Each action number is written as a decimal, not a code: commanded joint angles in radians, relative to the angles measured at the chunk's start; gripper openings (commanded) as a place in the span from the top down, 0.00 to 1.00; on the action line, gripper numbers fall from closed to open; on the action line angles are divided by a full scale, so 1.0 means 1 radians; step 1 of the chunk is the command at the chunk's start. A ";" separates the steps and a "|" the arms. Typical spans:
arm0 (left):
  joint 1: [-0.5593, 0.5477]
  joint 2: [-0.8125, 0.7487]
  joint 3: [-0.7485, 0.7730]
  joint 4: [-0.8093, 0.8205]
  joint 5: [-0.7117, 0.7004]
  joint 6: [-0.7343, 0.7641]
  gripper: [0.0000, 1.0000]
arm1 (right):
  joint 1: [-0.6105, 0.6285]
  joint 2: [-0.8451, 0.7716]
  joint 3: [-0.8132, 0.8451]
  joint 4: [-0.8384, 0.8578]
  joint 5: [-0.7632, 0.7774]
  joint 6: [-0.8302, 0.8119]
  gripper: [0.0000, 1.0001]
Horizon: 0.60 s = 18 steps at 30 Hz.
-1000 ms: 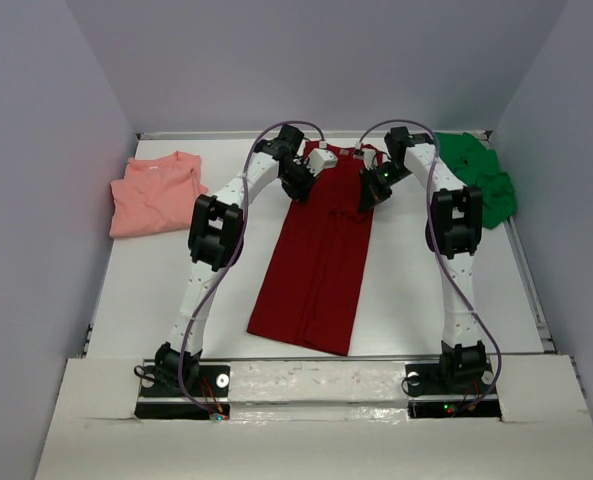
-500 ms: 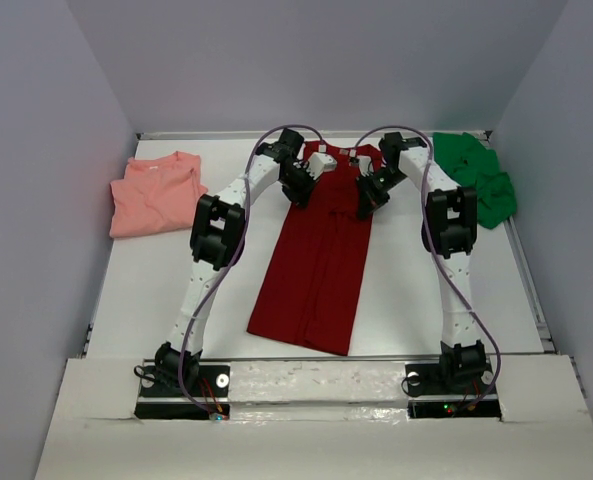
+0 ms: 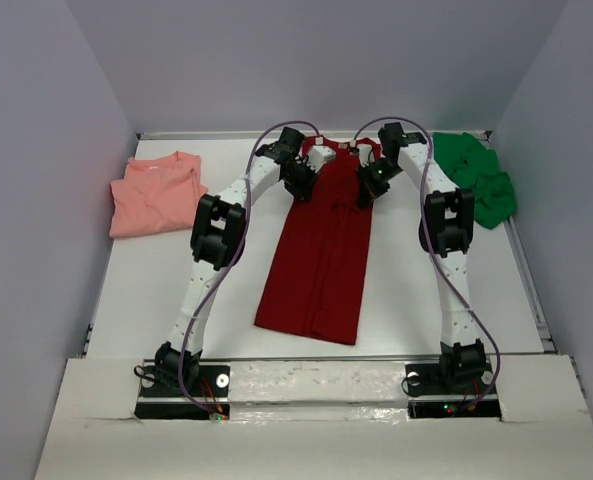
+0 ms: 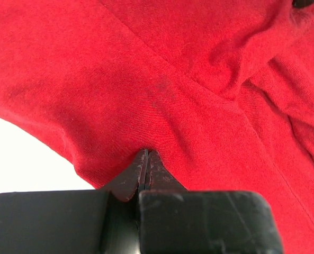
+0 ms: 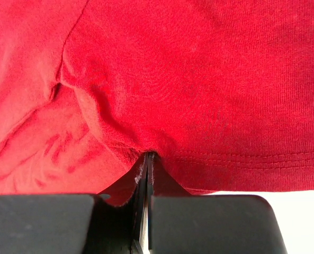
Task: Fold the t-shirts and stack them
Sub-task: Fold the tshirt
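Dragging red shirt [image 3: 316,260] toward far side – long strip, mid-table [image 3: 146,290]. Left gripper [image 4: 146,159], right gripper [image 5: 147,159] pinched tight on its far edge. Pink shirt [image 3: 156,195] table far-left, green shirt [image 3: 481,180] far-right. Next, likely – keep pulling pinched end toward far side, level.

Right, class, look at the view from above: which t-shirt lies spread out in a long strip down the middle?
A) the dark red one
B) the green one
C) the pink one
A: the dark red t-shirt runs lengthwise down the middle, while the pink t-shirt sits bunched at the far left and the green t-shirt at the far right.
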 commanded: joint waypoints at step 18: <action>0.001 0.004 0.047 0.177 -0.191 -0.164 1.00 | 0.009 0.091 0.183 0.342 0.243 -0.035 1.00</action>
